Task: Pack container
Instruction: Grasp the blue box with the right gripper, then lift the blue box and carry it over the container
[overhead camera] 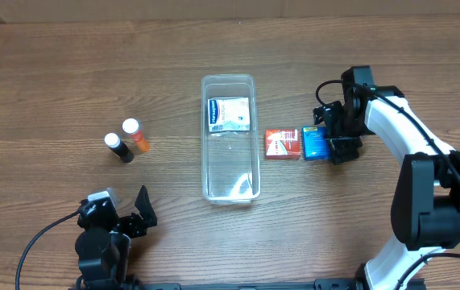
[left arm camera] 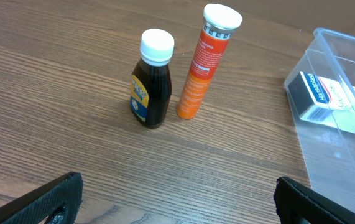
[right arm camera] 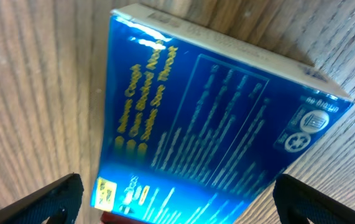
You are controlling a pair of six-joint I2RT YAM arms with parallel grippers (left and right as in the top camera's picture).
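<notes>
Nearest to me, the left pincer (overhead camera: 122, 206) hovers low over the wooden tabletop (overhead camera: 44, 89), its fingers spread wide apart with nothing between them. Its wrist camera looks past them at two upright bottles standing just beside each other, well to the left of the bin: a squat dark glass bottle with a white cap (left arm camera: 151, 87) and, a little farther off, a slim orange tube with a white cap (left arm camera: 205, 62).

The long, clear plastic rectangular container (overhead camera: 231, 173) sits mid-tabletop, its long axis running straight away from me, one short end toward me and the other far. Its near half is bare. A white-and-blue flat box (overhead camera: 229, 113) lies in the far end.

To the container's right, near its wall but apart from it, lies a small red cardboard box (overhead camera: 282, 143). A glossy blue box with yellow print (overhead camera: 314, 142) lies against its right side. The right pincer (overhead camera: 330, 137) is down over that blue box with its jaws parted, one finger on each side of it. From the wrist camera I see no contact.
</notes>
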